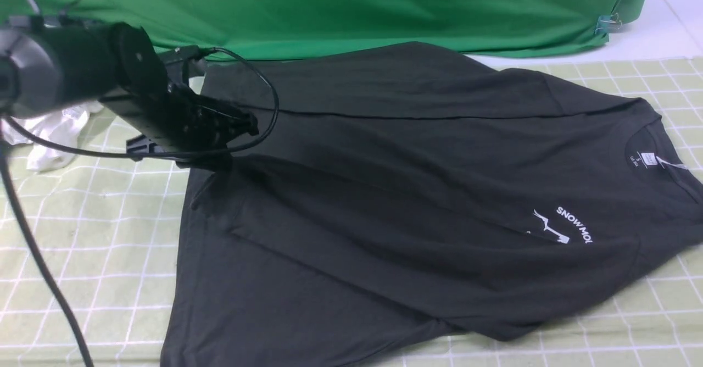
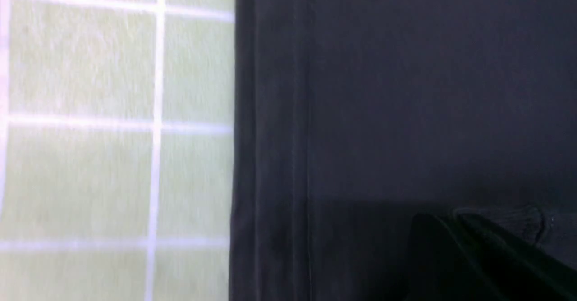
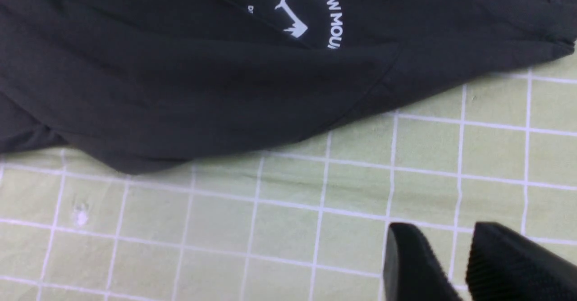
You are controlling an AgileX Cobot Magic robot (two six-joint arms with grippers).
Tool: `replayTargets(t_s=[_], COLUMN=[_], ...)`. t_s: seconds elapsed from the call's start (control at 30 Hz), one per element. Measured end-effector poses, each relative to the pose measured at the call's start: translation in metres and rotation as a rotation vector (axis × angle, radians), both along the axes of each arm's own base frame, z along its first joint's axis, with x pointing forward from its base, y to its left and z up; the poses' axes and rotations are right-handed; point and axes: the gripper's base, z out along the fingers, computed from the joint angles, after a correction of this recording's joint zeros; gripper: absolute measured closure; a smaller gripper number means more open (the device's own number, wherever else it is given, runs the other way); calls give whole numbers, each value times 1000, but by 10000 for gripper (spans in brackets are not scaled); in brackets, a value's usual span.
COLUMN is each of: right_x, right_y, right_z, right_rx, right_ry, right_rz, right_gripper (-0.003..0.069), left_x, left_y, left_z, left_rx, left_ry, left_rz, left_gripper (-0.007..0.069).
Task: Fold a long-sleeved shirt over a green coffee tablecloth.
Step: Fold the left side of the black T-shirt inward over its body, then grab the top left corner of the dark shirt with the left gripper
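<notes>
The long-sleeved shirt (image 1: 406, 191) lies spread on the green coffee tablecloth (image 1: 82, 235), collar and white "SNOW MOUNTAIN" print towards the right. My left gripper (image 1: 250, 124) hovers at the shirt's far left edge with its fingers together. In the left wrist view its dark fingertips (image 2: 455, 222) sit against a ribbed cuff of the shirt (image 2: 518, 222); whether fabric is pinched is too dark to tell. My right gripper (image 3: 444, 233) is out of the front view. It stands open over bare tablecloth (image 3: 270, 211), clear of the shirt's hem (image 3: 225, 111), nothing between its fingers.
A white garment (image 1: 52, 136) is bunched at the far left behind my left arm. Plain bright green fabric (image 1: 329, 10) hangs along the back, held by a binder clip (image 1: 607, 23). A black cable (image 1: 44, 268) trails down the left side.
</notes>
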Motion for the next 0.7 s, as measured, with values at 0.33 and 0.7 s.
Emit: replayTargets(t_s=[0.33, 0.7], right_x=[0, 0], right_y=[0, 0], right_z=[0, 0], right_rx=[-2, 7], right_ry=[5, -1], right_rz=[3, -11], right_gripper=[431, 422], left_x=[12, 69], left_y=[5, 43], left_z=[-10, 53], left_rx=[-12, -123], left_ry=[-26, -116], left_rz=[125, 228], left_gripper=[426, 296])
